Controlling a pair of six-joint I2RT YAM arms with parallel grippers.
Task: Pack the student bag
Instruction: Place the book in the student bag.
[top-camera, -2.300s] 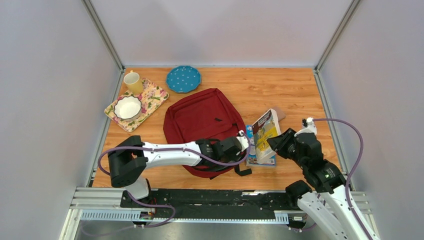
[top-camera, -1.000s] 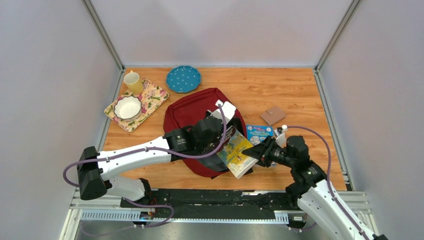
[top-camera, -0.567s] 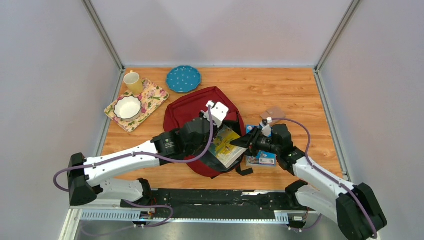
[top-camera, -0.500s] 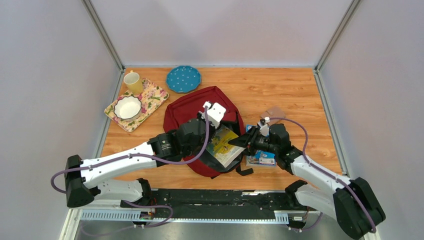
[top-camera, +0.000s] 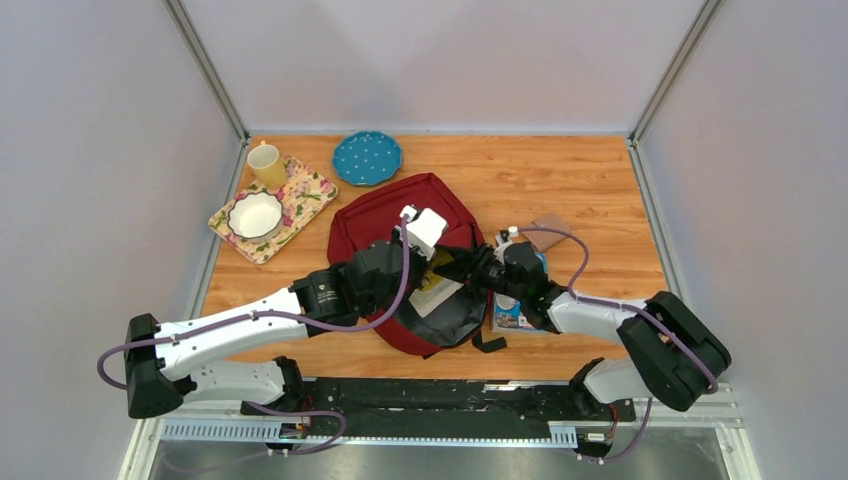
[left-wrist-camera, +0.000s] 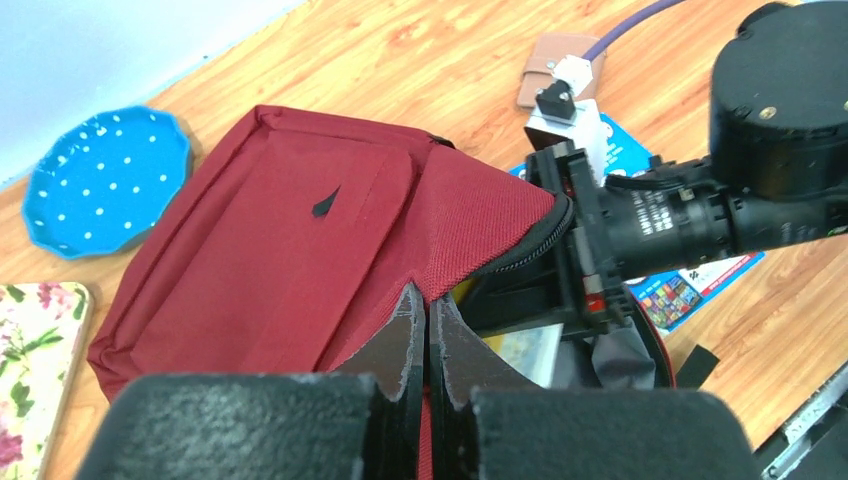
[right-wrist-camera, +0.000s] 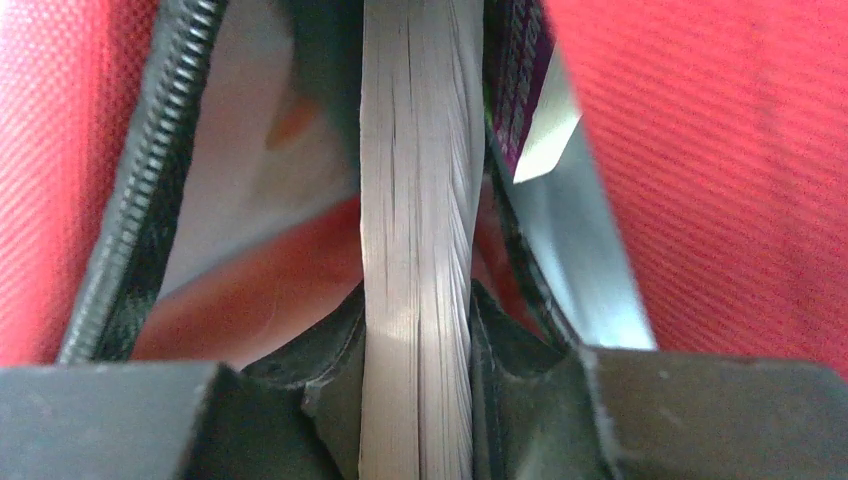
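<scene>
Overhead, I see the student bag (top-camera: 385, 225) lying mid-worktop, its mouth gaping toward 4 o'clock. My left tool (left-wrist-camera: 421, 325) is clenched on the red fabric lip beside the zipper (left-wrist-camera: 520, 250) and holds that lip raised above the lower side. My right tool (right-wrist-camera: 415, 335) reaches in from 3 o'clock and grasps a book (right-wrist-camera: 415, 180), its page edge squeezed between both fingers. The book sits partly inside the opening. On the worktop (top-camera: 590, 180), a blue booklet (top-camera: 508, 316) lies just beside the bag at 4 o'clock. A brown wallet (top-camera: 548, 228) lies at 2 o'clock and a blue dotted plate (top-camera: 367, 157) near 12. At 10 o'clock a floral tray (top-camera: 300, 200) carries a white bowl (top-camera: 255, 215) and a yellow mug (top-camera: 266, 165).
</scene>
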